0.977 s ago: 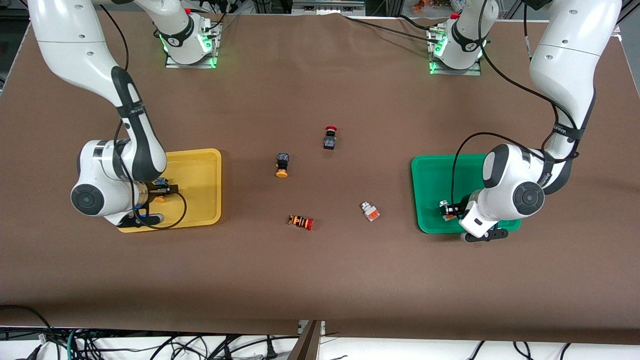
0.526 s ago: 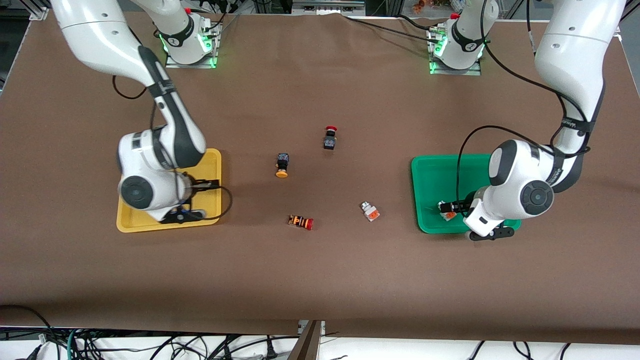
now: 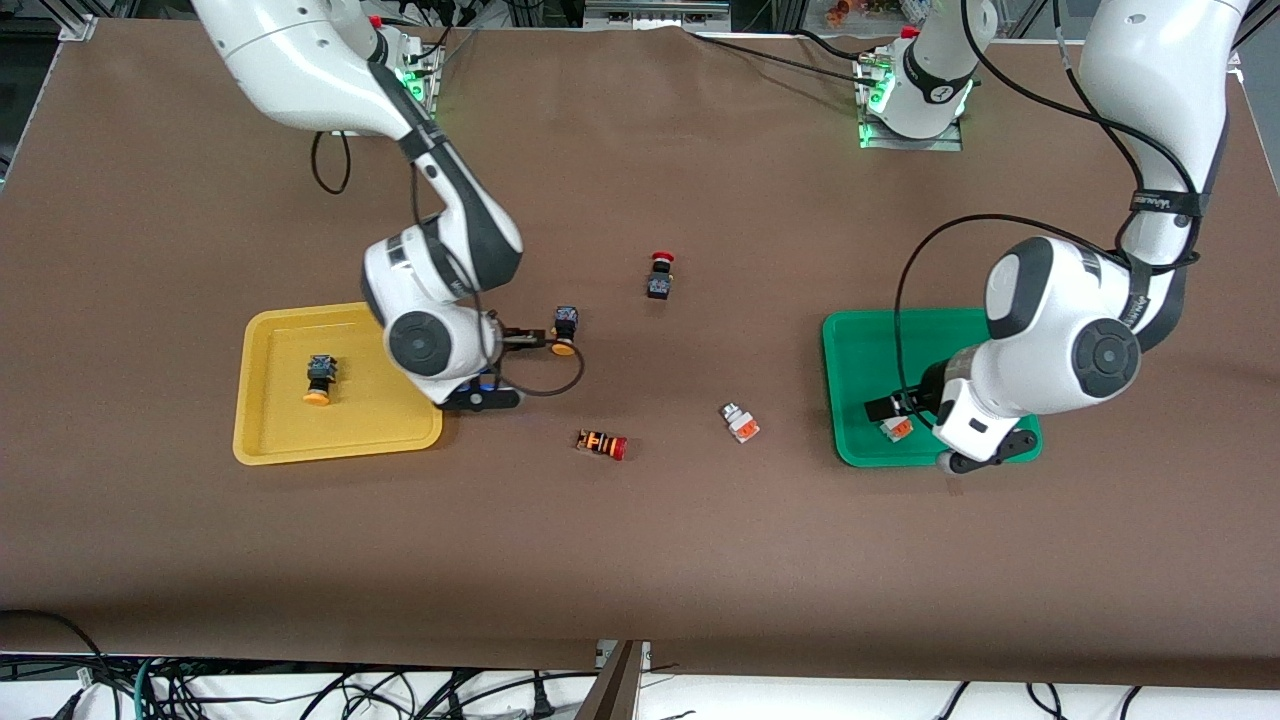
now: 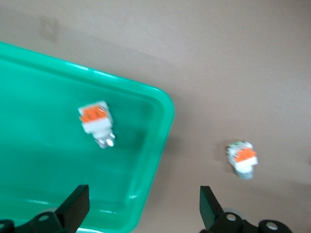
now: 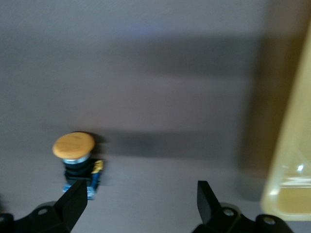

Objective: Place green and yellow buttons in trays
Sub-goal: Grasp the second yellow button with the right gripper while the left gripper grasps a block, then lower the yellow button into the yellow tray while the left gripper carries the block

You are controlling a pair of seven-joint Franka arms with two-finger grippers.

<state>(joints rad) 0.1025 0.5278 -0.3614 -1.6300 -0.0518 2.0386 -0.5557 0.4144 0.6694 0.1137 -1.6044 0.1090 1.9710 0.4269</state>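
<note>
The yellow tray (image 3: 345, 425) holds one black button with a yellow-orange cap (image 3: 319, 379). A second yellow-capped button (image 3: 564, 330) lies on the table mid-way; it also shows in the right wrist view (image 5: 74, 156). My right gripper (image 3: 533, 340) is open and empty, just beside this button on the yellow tray's side (image 5: 141, 204). The green tray (image 3: 860, 345) holds one white-and-orange button (image 3: 896, 429), also in the left wrist view (image 4: 96, 124). My left gripper (image 3: 882, 407) is open and empty over the tray's corner (image 4: 141, 213). Another white-and-orange button (image 3: 740, 423) lies on the table (image 4: 241, 159).
A black switch with a red cap (image 3: 659, 275) stands farther from the front camera than the other loose buttons. An orange-striped red-capped switch (image 3: 601, 444) lies nearer to the camera, between the two trays. The yellow tray's rim (image 5: 291, 160) shows in the right wrist view.
My right arm has left the yellow tray, leaving a yellow-capped button in it, and moved to the button at mid-table. My left gripper has let go of the white-and-orange button and lifted well clear of it.
</note>
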